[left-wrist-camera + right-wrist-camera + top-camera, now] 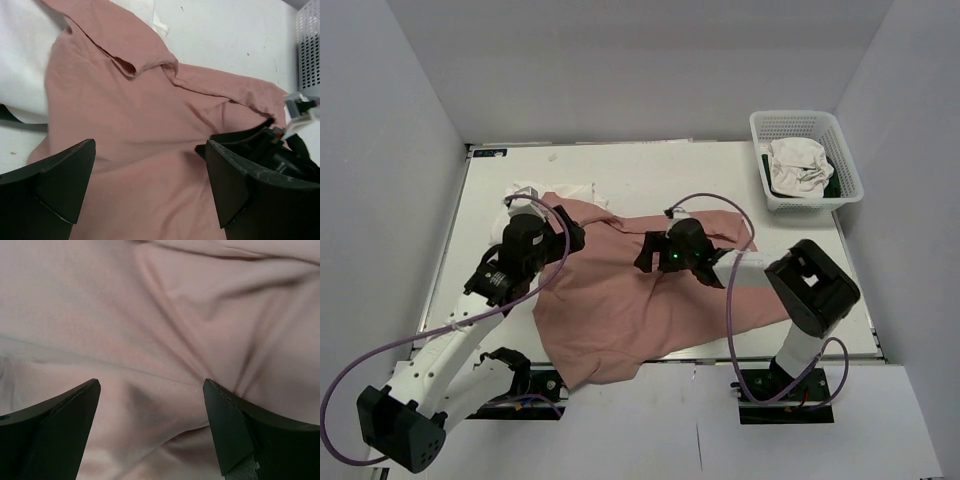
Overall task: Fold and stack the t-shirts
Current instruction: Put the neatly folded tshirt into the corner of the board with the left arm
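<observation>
A large dusty-pink t-shirt [620, 300] lies rumpled across the middle of the table, one corner hanging over the near edge. A white t-shirt [532, 190] sits at the back left, partly under the pink one. My left gripper [563, 236] hovers open over the pink shirt's left part. In the left wrist view, pink cloth [140, 115] lies below the wide-apart fingers of my left gripper [150, 185] and white cloth [20, 75] shows at the left. My right gripper [647, 256] is open over the shirt's middle, and folds of pink cloth [160, 315] lie under my right gripper [150, 425].
A white mesh basket [798, 116] stands at the back right with a crumpled white cloth [795, 165] in it. Bare white table [640, 170] runs along the back. Grey walls close in three sides. The right gripper's body [280, 155] shows in the left wrist view.
</observation>
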{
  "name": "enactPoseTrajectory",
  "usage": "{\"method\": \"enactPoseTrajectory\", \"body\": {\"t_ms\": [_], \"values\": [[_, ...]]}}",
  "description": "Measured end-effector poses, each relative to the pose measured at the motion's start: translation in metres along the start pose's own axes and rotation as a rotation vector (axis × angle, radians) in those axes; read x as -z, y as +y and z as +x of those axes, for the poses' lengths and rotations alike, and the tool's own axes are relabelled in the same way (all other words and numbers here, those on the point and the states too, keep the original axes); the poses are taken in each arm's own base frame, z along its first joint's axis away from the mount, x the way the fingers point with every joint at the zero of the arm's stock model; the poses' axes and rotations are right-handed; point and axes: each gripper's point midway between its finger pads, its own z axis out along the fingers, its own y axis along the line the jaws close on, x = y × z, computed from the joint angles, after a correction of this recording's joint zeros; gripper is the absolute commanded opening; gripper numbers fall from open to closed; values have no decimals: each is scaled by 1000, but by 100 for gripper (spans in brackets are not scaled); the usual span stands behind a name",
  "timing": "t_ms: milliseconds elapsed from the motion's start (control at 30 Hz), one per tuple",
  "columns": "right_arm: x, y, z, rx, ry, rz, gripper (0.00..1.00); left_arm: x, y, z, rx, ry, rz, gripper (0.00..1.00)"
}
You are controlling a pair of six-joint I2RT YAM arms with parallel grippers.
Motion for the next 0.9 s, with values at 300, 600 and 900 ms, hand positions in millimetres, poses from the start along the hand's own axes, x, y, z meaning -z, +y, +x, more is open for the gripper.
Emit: {"method": "enactPoseTrajectory", "body": {"t_ms": [300, 600, 900], "values": [[71, -82, 7, -233, -119, 210, 90, -21, 0, 14, -53, 70, -22, 100], [122, -119, 22, -413, -153, 338, 90, -41, 1, 26, -91, 136, -59, 100], [143, -123, 39, -255, -63, 366, 90, -73, 17, 57, -133, 256, -160, 100]]}}
